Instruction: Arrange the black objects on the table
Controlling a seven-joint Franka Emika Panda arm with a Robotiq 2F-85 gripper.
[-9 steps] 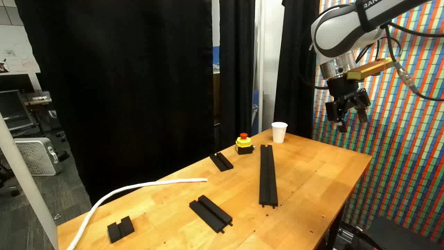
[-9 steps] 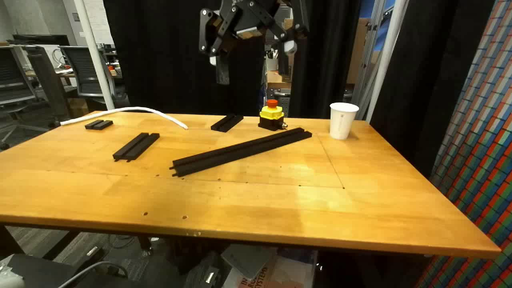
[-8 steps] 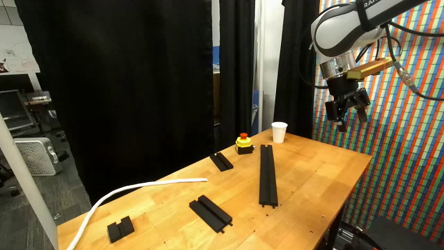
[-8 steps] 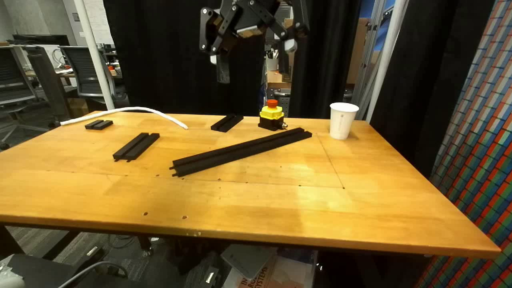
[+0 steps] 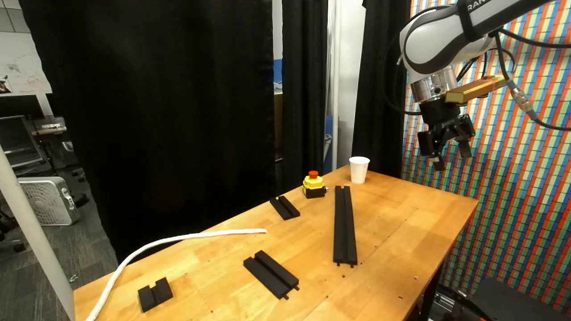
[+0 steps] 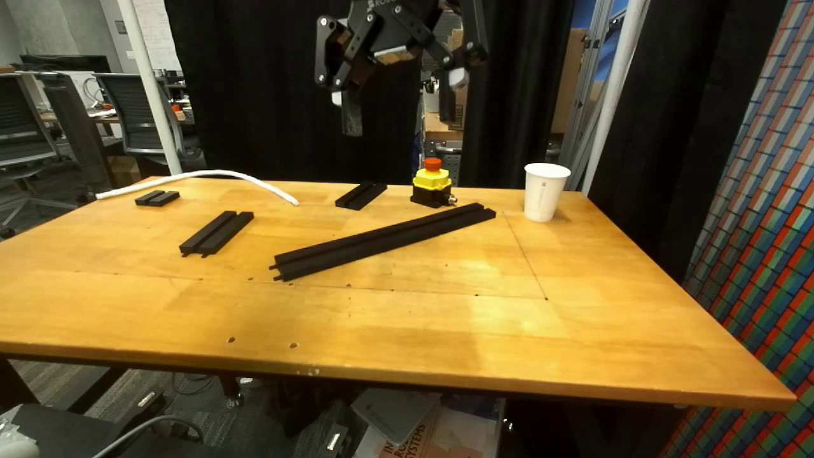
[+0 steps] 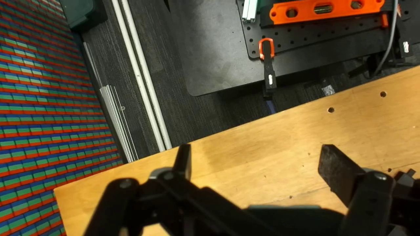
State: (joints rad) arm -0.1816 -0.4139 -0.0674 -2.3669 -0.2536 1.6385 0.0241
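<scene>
Jaws of the Robotiq gripper [image 6: 400, 119] stand wide apart above the butcher-block tabletop [image 6: 407, 327], which shows between the 2 fingers [image 7: 339, 175] in the wrist view. Lower than the jaws and well apart from them, resting on that tabletop, are the long slim black bar [image 5: 339, 225], the small grooved slab [image 5: 290, 207], the shorter grooved bar [image 5: 265, 277] with 2 pegs at its end, and the small blocky piece [image 5: 163, 290]. In an exterior view all 4 lie down and to the picture's left of the jaws, the long slim black bar closest and the small blocky piece farthest off. In the wrist view a pegged black end [image 7: 407, 178] shows partly beside the finger at the picture's right; I cannot tell which bar it belongs to. In an exterior view the emergency-stop button [image 6: 432, 180] shows straight below the jaws, the white cup [image 6: 545, 197] below and to the picture's right, the white hose [image 6: 216, 172] below and to the picture's left.
</scene>
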